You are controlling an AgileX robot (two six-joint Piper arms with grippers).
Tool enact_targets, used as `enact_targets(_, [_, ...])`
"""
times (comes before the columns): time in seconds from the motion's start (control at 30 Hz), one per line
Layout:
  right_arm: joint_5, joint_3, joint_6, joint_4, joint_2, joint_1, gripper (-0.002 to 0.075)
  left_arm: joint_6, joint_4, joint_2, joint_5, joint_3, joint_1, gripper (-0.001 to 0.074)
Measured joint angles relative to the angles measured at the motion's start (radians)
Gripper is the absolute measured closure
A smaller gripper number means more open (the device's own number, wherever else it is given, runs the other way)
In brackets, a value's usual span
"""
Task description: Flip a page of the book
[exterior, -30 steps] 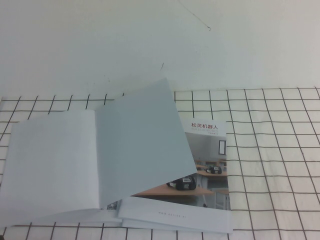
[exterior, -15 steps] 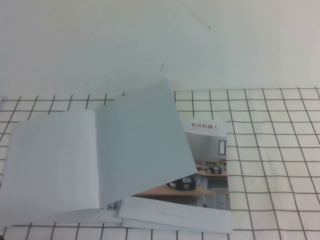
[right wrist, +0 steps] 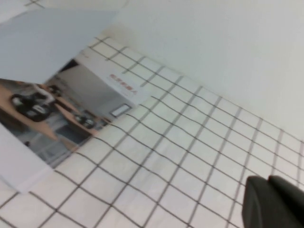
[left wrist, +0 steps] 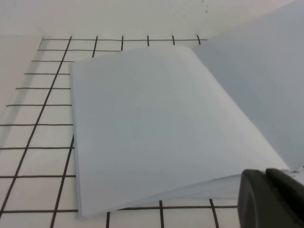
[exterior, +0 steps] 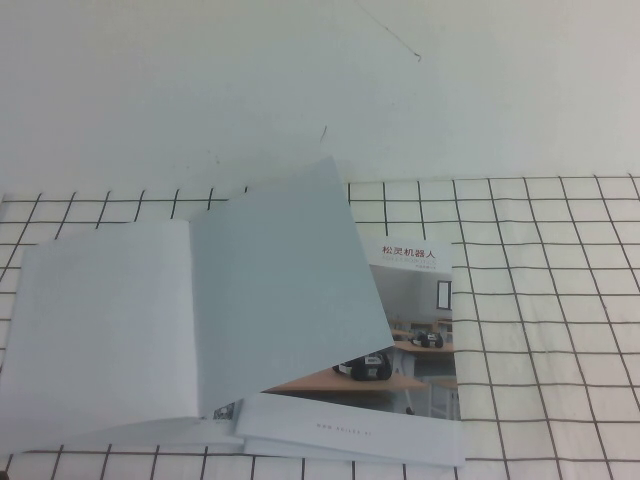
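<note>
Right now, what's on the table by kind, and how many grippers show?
Booklets: 2, the open book and the photo-cover booklet partly under it
Checked cloths: 1
Grippers: 2, left gripper beside the book, right gripper over the cloth
Total: 5

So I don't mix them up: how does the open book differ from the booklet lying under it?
The open book shows plain pale blue-grey pages; the booklet with the classroom photo cover carries a Chinese title. The book lies open, one page lifted; the booklet lies shut and flat, partly covered. Both rest on the checked cloth. The left tool is near the book's edge, the right tool over cloth.
</note>
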Motion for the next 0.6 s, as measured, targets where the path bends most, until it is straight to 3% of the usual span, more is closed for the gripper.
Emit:
enact_targets(0.23, [0.003,0.0,-0.012,-0.041,-0.065,-0.143,0.0726,0.002,0.0,0.0,0.001,0.0,0.0,0.0738])
enact_targets(0.6, [0.035,0.004,0.083,-0.041,-0.068,-0.15,0.0726,0.002,0.0,0.0,0.001,0.0,0.0,0.0738])
